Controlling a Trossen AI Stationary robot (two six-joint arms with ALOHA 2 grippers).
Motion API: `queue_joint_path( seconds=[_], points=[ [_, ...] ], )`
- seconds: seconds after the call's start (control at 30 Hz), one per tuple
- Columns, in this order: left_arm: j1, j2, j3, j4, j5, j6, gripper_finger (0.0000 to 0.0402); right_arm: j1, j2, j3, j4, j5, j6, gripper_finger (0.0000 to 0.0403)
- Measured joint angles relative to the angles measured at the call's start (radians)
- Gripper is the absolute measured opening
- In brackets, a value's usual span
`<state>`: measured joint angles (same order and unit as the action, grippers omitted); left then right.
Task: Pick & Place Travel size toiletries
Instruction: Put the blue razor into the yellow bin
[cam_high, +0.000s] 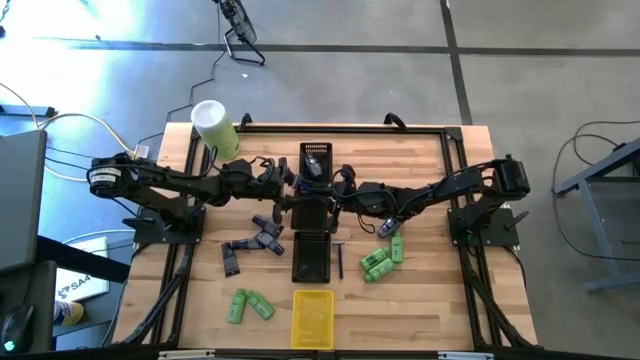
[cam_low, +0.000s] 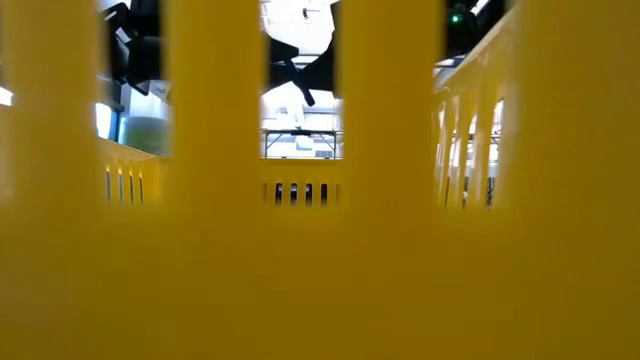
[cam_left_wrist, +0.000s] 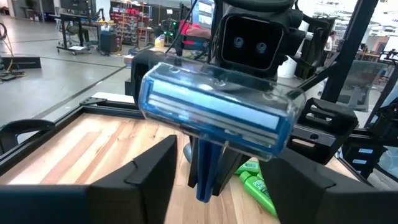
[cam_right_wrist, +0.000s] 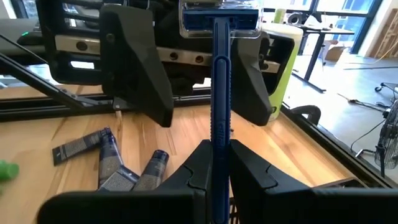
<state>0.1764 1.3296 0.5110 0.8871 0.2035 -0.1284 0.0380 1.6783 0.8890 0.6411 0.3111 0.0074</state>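
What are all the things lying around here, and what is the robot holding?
razor: one, blue, upright between the two grippers above the table's middle
green bottles: about six, bright green, one cluster at right, one near the yellow tray
tubes: about four, purple-grey, left of the black trays
second razor: one, dark, beside the black trays
cylinder: one, pale green with white top, far left corner
black trays: number unclear, in a line down the middle
yellow tray: one, near edge
table: one, pale wood
right gripper: shut on the razor's handle
left gripper: open, fingers either side of the razor's head
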Motion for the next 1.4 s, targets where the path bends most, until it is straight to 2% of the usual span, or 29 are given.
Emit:
queue_joint_path(
  seconds=[0.3,0.93,1.27,1.4],
  points=[
    [0.000,0.000,0.000,0.000,-0.004,0.000,0.0132,0.000,0.000,0.000,0.000,0.000,0.000,0.0030],
    [0.000,0.000,0.000,0.000,-0.008,0.019,0.0044,0.000,-0.001,0.000,0.000,-0.003,0.002,0.0030],
    [0.000,0.000,0.000,-0.001,-0.007,0.019,0.0040,0.000,-0.001,0.000,0.000,-0.002,0.001,0.0031],
    [0.000,0.000,0.000,-0.006,-0.007,0.019,0.0040,0.000,-0.001,0.000,-0.001,-0.002,0.001,0.0046]
  ],
)
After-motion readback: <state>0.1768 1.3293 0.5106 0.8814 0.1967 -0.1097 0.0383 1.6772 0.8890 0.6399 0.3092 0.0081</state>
